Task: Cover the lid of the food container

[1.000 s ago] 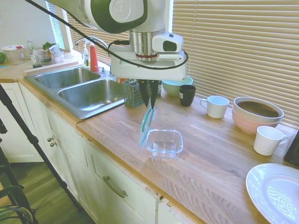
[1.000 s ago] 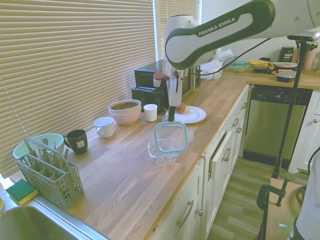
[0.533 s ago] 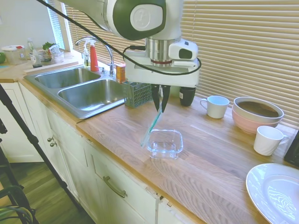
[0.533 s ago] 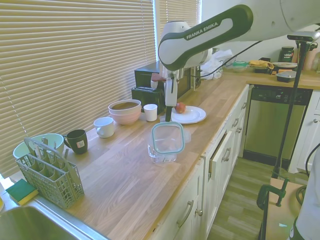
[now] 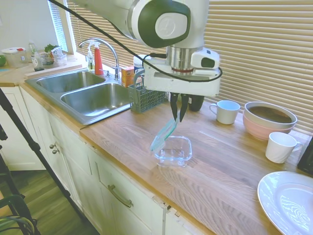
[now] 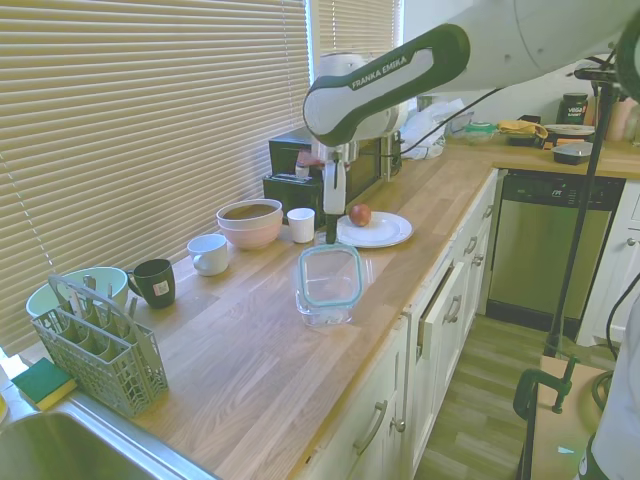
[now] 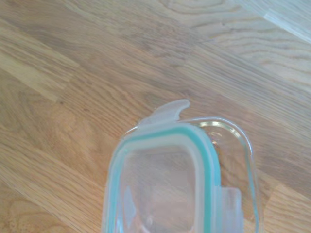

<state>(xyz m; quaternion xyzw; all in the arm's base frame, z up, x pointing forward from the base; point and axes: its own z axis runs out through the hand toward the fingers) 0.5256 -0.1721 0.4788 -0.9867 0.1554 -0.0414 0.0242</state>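
**Lid held tilted over the container, about to be laid flat**

The gripper point(image 5: 179, 117) is pinching the lid point(image 5: 164, 134) by its upper edge, fingers closed narrowly on it, and is holding it slanted just above the food container point(image 5: 173, 150).

The worktop point(image 5: 220, 166) is carrying the container near its front edge, with cups, bowls and a white plate point(image 5: 288, 201) well apart from it towards the blinds and the far end.

In the second exterior view the lid point(image 6: 328, 275) is hanging almost over the container point(image 6: 322, 305), its lower edge near the rim. The wrist view is showing the lid's teal rim point(image 7: 204, 150) shifted off the container's edge point(image 7: 245, 145), so the two are not yet lined up.

The step in hand looks like placing: the next move is likely calling for levelling the lid, squaring its corners with the rim, and lowering before letting go.
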